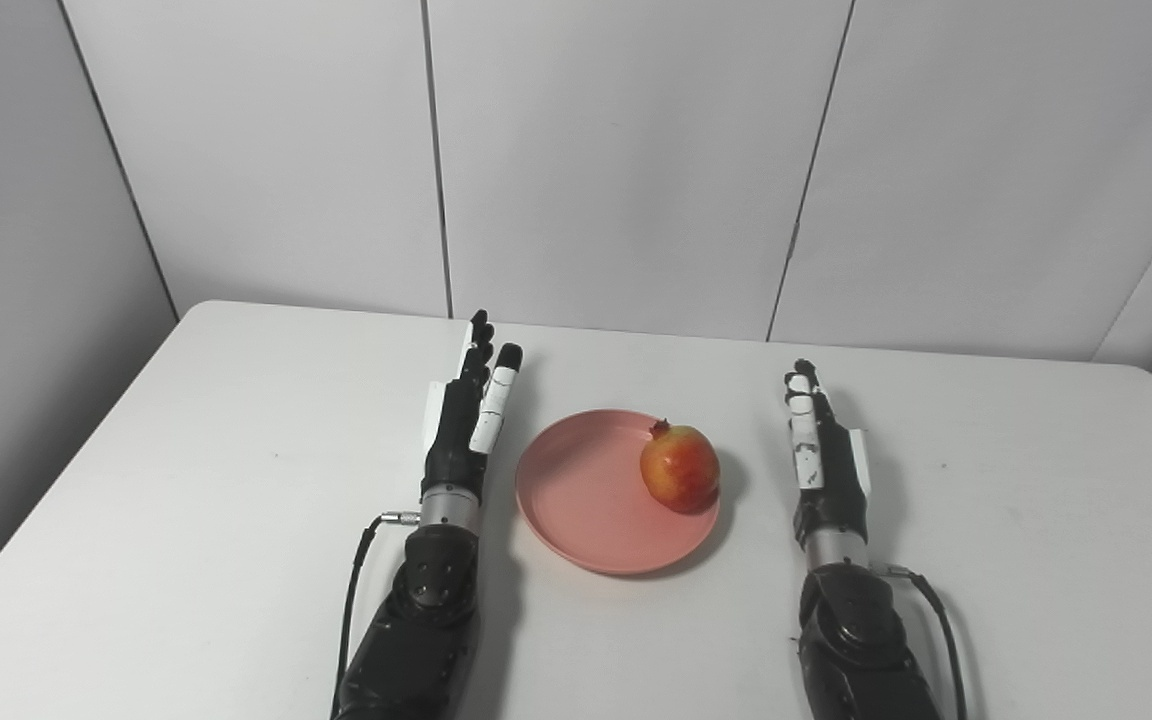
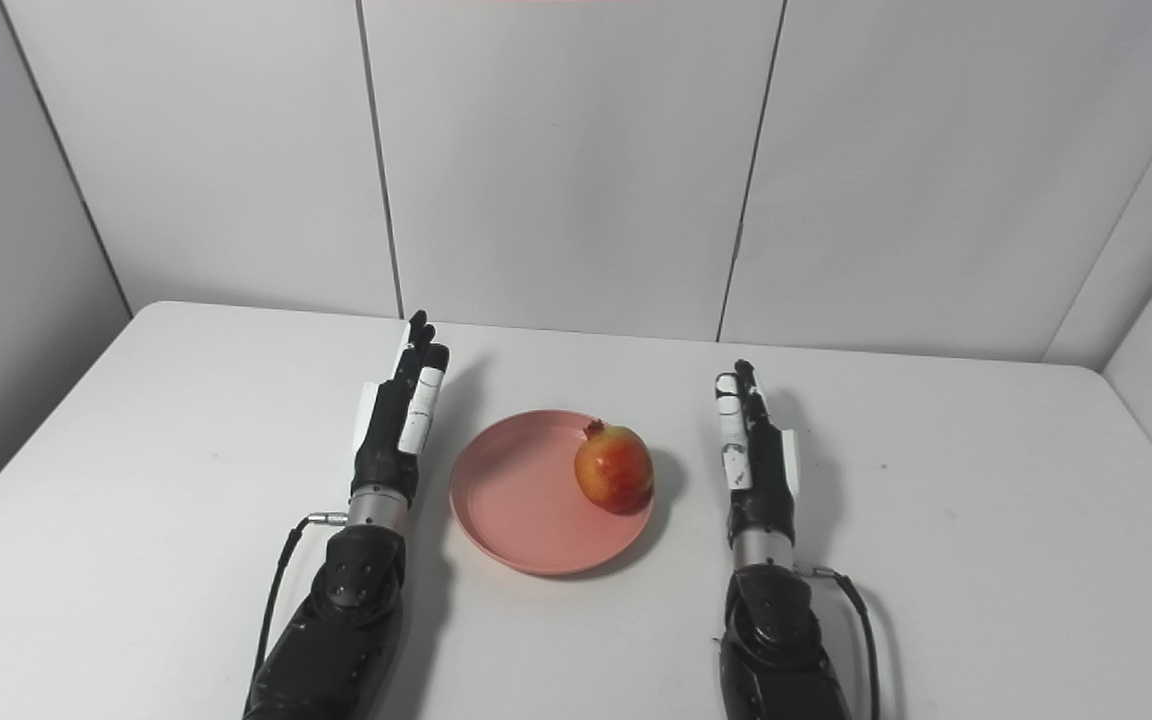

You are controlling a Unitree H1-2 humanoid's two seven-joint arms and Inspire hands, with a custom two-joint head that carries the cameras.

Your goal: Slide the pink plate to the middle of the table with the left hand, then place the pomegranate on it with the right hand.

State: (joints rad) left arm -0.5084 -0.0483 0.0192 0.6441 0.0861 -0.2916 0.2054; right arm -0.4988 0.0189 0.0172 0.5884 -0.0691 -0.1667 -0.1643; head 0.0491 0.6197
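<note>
A round pink plate (image 1: 586,505) lies on the white table (image 1: 186,520) near its middle. A red and yellow pomegranate (image 1: 679,468) sits on the plate's right part, crown up. My left hand (image 1: 466,415) rests just left of the plate, fingers straight and apart, holding nothing. My right hand (image 1: 821,445) rests to the right of the plate, a short gap from it, fingers straight, holding nothing. The same scene shows in the right eye view: plate (image 2: 521,510), pomegranate (image 2: 614,468), left hand (image 2: 398,415), right hand (image 2: 754,450).
White wall panels (image 1: 626,160) stand right behind the table's far edge. Thin cables (image 1: 351,590) run along both forearms at the wrists.
</note>
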